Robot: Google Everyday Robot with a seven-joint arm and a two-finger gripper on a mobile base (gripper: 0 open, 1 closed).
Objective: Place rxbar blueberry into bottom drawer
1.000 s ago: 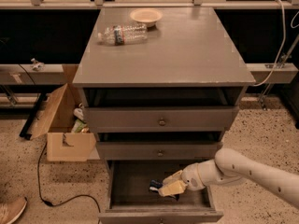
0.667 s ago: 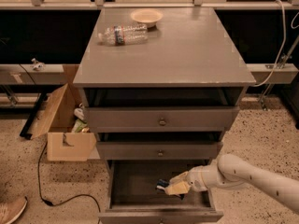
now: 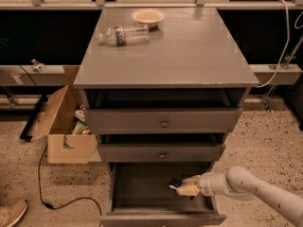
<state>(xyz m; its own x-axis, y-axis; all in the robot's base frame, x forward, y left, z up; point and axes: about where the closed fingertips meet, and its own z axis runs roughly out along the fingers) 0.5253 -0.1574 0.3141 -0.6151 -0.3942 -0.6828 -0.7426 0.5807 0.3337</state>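
Grey-brown wood fills most of my view. A three-drawer wooden cabinet (image 3: 165, 56) stands at the centre of the frame, and its deep bottom drawer (image 3: 137, 188) is pulled out at the lower centre, showing its dark floor. My white arm (image 3: 255, 188) reaches in from the lower right corner. Its cream-coloured two-finger gripper (image 3: 182, 187) is down inside the open drawer, right of the drawer's middle. The fingers are pinched on the small dark navy-blue wrapped rxbar blueberry (image 3: 174, 183), which pokes out to the left of the fingertips, within the drawer walls. I cannot tell whether the bar touches the drawer floor.

Above it sit the two shallower drawers with small round knobs, the top one (image 3: 203, 119) and the middle one (image 3: 199, 152), each with a dark gap over its front.

On the cabinet top, toward the upper left, a clear plastic water bottle (image 3: 124, 34) lies on its side just beside a shallow tan round bowl (image 3: 148, 17). At the left edge an open brown cardboard box (image 3: 61, 136) rests on the speckled floor (image 3: 265, 141). A black cable (image 3: 57, 202) trails below it, and the toe of a tan shoe (image 3: 12, 214) shows in the lower left corner.
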